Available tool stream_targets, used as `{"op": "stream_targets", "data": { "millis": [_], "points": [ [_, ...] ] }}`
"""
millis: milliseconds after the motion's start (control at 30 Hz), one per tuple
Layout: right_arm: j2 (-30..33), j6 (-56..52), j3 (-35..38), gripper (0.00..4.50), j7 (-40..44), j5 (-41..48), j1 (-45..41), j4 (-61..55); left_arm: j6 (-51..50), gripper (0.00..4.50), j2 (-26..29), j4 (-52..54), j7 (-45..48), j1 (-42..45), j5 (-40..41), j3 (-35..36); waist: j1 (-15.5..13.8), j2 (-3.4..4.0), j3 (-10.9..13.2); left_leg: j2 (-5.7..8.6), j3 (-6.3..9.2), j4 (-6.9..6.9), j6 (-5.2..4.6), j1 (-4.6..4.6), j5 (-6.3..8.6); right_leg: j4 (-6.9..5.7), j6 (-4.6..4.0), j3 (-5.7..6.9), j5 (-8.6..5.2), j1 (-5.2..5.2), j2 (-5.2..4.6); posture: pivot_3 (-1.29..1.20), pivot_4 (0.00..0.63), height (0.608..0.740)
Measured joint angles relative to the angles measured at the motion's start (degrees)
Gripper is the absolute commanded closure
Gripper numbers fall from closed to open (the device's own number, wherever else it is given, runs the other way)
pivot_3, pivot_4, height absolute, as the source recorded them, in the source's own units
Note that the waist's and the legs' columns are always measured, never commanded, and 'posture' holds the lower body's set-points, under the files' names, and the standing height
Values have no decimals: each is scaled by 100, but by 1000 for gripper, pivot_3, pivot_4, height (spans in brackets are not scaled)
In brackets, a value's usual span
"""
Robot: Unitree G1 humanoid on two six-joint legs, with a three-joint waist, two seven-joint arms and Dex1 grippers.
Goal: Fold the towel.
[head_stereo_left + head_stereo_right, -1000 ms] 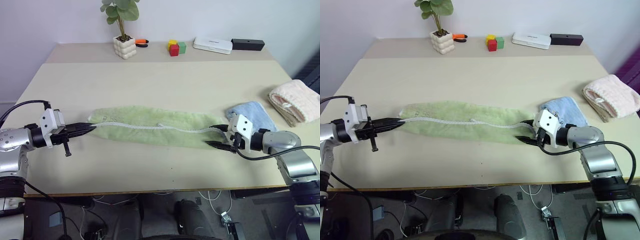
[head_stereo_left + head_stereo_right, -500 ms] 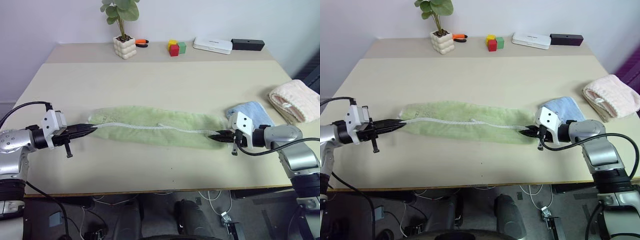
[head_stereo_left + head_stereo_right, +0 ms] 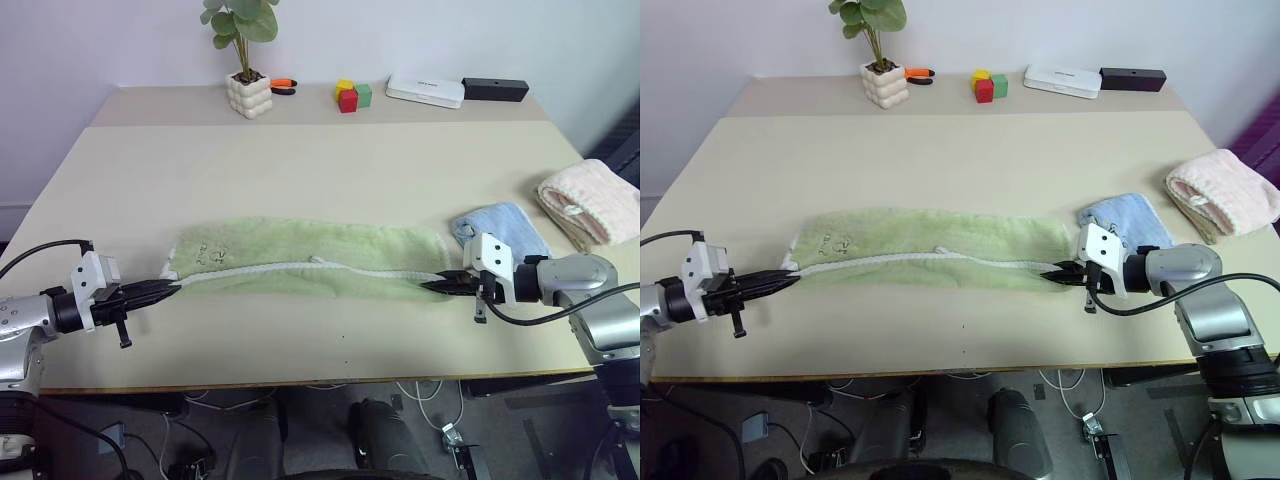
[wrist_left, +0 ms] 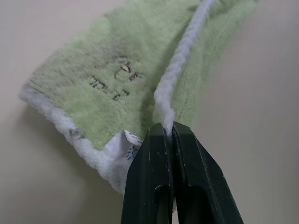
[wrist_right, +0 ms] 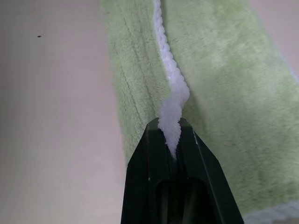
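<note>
The green towel (image 3: 310,258) lies stretched lengthwise across the near part of the counter (image 3: 320,160), folded over along its length. My left hand (image 3: 165,290) pinches the white edging at its left end; my right hand (image 3: 432,286) is clamped on the same edging at the right end. Both point inward toward each other, the left nearly level, the right slanting down. To fold cleanly, I would keep that edge taut and move both ends together.

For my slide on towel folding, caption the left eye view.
Both grippers, left and right, pinch the green towel's white edging at opposite ends.
</note>
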State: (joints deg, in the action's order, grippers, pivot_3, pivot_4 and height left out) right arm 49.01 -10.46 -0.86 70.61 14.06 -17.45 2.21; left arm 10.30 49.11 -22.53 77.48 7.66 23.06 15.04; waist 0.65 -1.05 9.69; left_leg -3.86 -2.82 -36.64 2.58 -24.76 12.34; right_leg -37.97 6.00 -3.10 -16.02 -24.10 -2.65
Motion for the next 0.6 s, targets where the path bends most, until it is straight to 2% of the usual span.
{"op": "stream_targets", "data": {
  "millis": [100,200,367,433,533,600],
  "points": [
    [-192,427,-11,4481,-317,-233,-635,550,46,4500,-127,-367,-130,623,-73,-84,-8,0,0,0,1,-20,0,0,0,-4,0,1,0,5,2,0,150,740],
    [-461,1144,-109,4481,-803,-690,-1657,1535,304,4500,-288,-1267,-446,1837,-397,-274,-15,-2,1,1,3,-36,0,-1,0,-6,9,3,5,13,4,0,150,740],
    [-1022,2628,-407,4481,-1873,-1612,-3647,3883,1410,4500,-435,-3739,-2472,4480,-1638,-660,15,-8,6,3,5,-36,-10,-17,6,-2,23,3,13,2,5,0,150,740],
    [-1196,3102,-473,4481,-2725,-1985,-4556,4970,1639,4500,-385,-4471,-3519,5506,-2168,-835,46,-5,8,4,3,-39,-14,-61,8,-7,25,1,13,-47,0,0,150,740],
    [-1203,3598,-509,4481,-3764,-2385,-5366,5751,1848,4500,-315,-4884,-4244,6290,-2571,-999,45,-4,8,4,-5,-19,-16,-70,10,1,27,2,10,-62,-1,0,150,740],
    [-1200,3945,-470,4481,-4079,-2431,-5656,5964,2006,4500,-256,-5024,-4334,6557,-2716,-1029,48,-4,8,4,-10,2,-16,-65,10,12,28,3,8,-63,-1,0,150,740]
  ]
}}
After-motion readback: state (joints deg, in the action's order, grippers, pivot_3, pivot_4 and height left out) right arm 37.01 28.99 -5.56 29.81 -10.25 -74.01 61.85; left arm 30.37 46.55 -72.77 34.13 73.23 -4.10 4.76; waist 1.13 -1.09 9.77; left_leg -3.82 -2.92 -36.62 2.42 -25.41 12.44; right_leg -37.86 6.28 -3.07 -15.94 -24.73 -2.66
